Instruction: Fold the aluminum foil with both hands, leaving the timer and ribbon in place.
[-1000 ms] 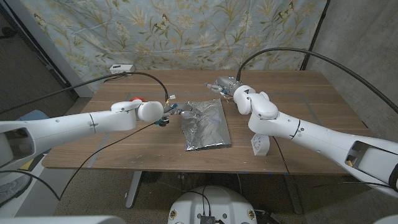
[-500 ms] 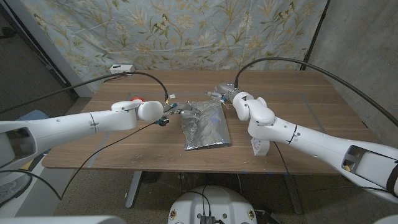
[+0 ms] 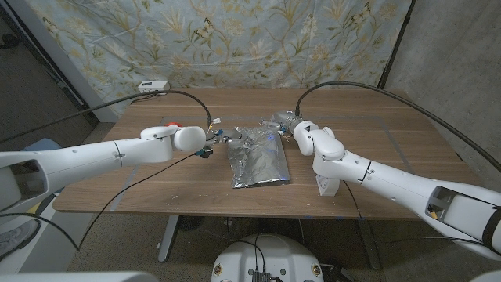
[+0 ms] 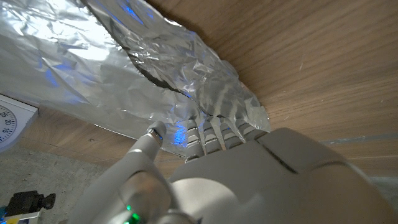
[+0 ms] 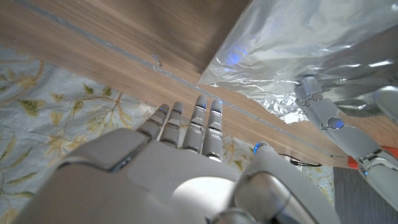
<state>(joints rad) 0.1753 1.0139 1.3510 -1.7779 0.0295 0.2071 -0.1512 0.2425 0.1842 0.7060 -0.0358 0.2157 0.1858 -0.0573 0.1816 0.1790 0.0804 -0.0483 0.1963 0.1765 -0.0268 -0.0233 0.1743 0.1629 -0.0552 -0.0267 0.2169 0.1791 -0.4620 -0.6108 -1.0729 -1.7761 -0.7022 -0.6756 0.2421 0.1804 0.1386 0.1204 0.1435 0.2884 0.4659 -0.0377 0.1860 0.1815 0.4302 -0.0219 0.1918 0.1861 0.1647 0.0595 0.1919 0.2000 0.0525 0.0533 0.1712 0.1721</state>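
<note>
Your right hand has slid in from two o'clock to the foil's far corner, fingers straight and close together, holding nothing. Left hand rests at the ten o'clock corner, crumpled over its fingertips. Foil sits mid-table. You're getting ready to grip; next, pinch and lift together. Timer waits at four o'clock, behind your right forearm; I can't make out the ribbon.

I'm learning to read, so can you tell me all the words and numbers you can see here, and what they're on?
No word can be read anywhere.
White timer beside the crinkled silver aluminum foil: dark marks ring its dial, too small to read.
Small white box at the far edge of the wooden table: too small to tell any label.
Foil: only blue glints, no writing.
</note>
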